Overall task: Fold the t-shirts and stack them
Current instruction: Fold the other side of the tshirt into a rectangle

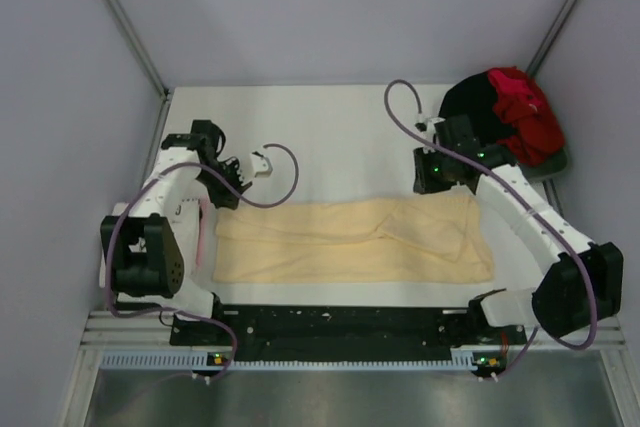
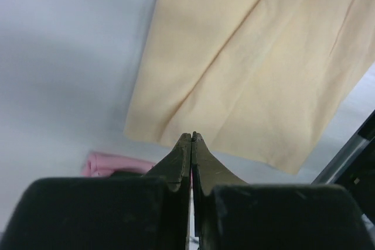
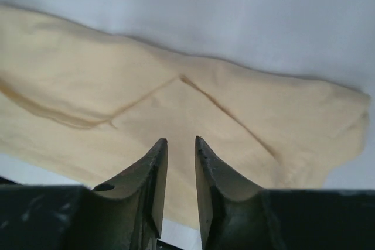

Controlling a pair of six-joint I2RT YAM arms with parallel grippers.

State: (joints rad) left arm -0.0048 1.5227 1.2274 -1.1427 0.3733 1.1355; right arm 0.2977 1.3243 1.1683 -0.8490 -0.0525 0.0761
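The pale yellow t-shirt point(image 1: 350, 242) lies flat across the table's front, folded into a long band. My left gripper point(image 1: 228, 192) hovers at the band's far left corner, jaws pressed shut and empty; the left wrist view shows its tips point(image 2: 192, 136) just off the shirt's corner point(image 2: 252, 57). My right gripper point(image 1: 425, 182) is over the band's far right part, jaws a little apart and empty, above creased cloth point(image 3: 176, 103) in the right wrist view point(image 3: 181, 140). The black t-shirt point(image 1: 470, 102) and red t-shirt point(image 1: 525, 112) lie bunched at the back right. The white printed one lies folded at the left, partly under the left arm.
A pink item point(image 1: 203, 232) lies by the left arm, beside the shirt's left edge, and shows in the left wrist view point(image 2: 111, 165). The black rail point(image 1: 330, 325) runs along the near edge. Grey walls close in the table on three sides.
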